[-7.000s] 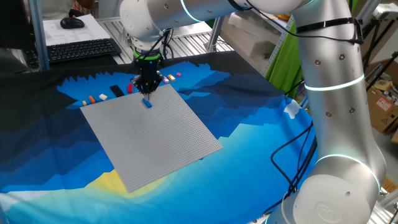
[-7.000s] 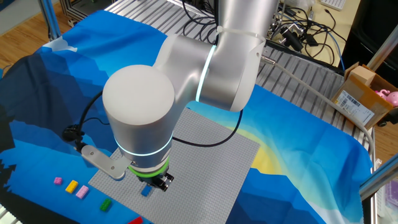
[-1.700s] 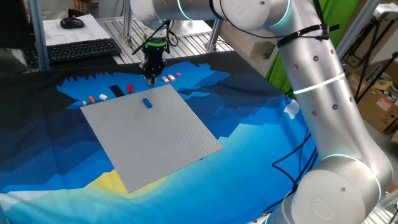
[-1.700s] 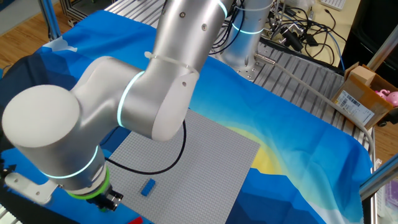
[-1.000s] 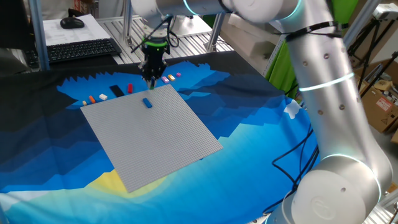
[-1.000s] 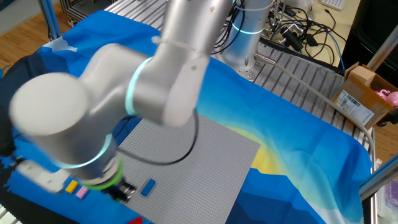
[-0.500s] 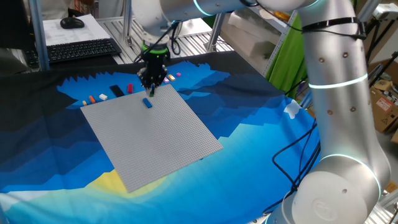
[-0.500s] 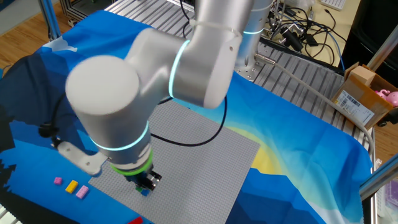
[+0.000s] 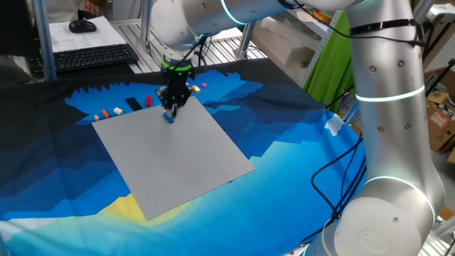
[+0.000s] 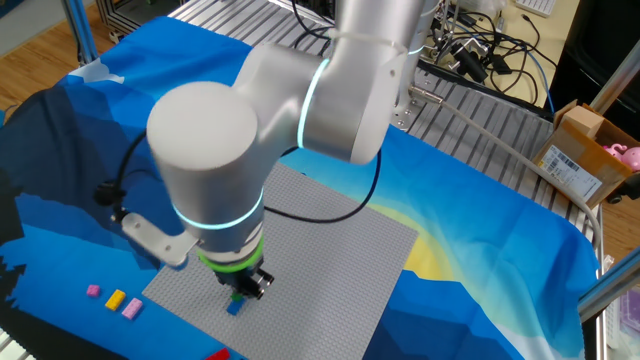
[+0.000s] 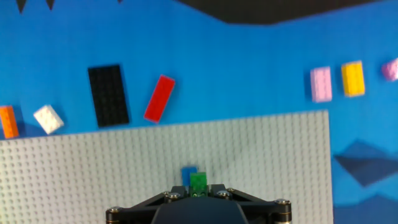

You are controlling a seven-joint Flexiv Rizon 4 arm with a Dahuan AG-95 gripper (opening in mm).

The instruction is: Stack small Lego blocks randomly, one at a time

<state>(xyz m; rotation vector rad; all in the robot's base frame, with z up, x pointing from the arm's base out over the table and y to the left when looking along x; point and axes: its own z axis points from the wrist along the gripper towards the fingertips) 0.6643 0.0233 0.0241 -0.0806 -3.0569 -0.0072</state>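
Claw: pinching green brick, pointing down over the baseplate's far part
Blue brick: on baseplate, just behind green brick
Off baseplate, far side: orange, white, black plate, red, pink, yellow

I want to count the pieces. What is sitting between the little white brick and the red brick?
In the hand view, the flat black piece lies between the white brick and the red brick, on the blue cloth.
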